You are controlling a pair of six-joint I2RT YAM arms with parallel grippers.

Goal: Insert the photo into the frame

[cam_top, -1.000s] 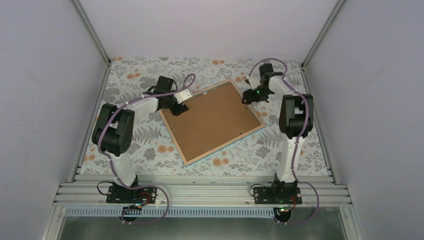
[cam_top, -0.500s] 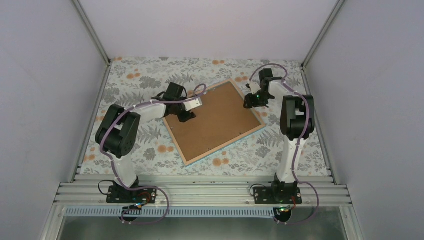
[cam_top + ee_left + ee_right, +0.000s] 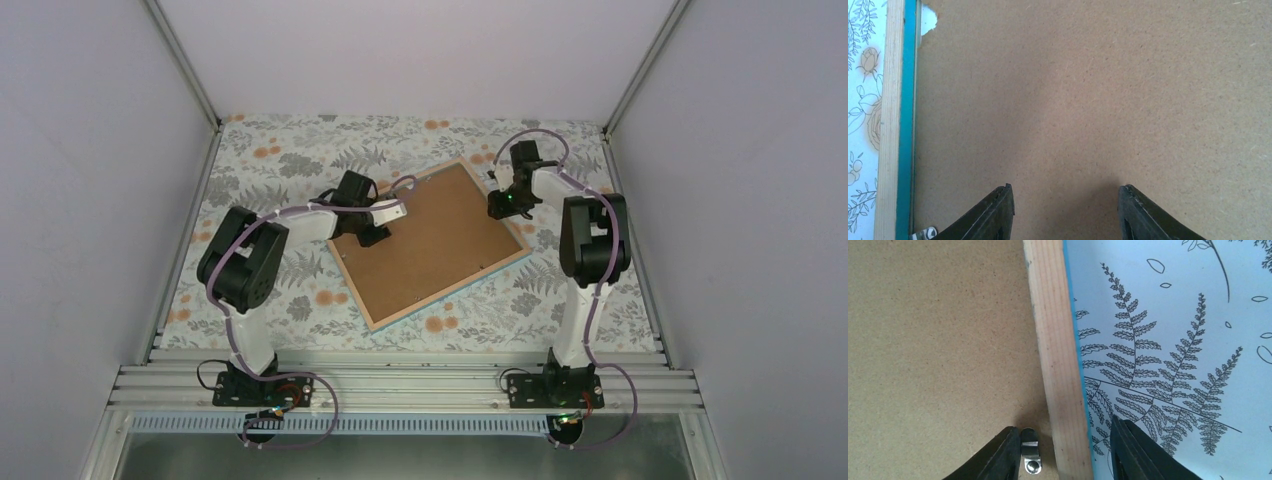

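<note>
The frame (image 3: 455,283) lies face down, its light wood edge and thin turquoise rim around the brown backing board (image 3: 430,240). The photo is hidden. My left gripper (image 3: 372,236) is open and empty over the board's left part; in the left wrist view the gripper (image 3: 1064,192) hovers over the board (image 3: 1088,90), with the frame's wood edge (image 3: 890,125) at the left. My right gripper (image 3: 497,204) is open at the frame's right edge. In the right wrist view the gripper (image 3: 1064,435) straddles the wood rail (image 3: 1058,370), its left finger beside a metal clip (image 3: 1030,456).
The floral tablecloth (image 3: 280,150) covers the table, with grey walls on three sides and an aluminium rail (image 3: 400,385) at the near edge. A small white chip (image 3: 928,20) shows at the board's edge in the left wrist view.
My left gripper has moved slightly toward the table's near edge, over the backing board. My right gripper shifted slightly along the frame's right edge.
</note>
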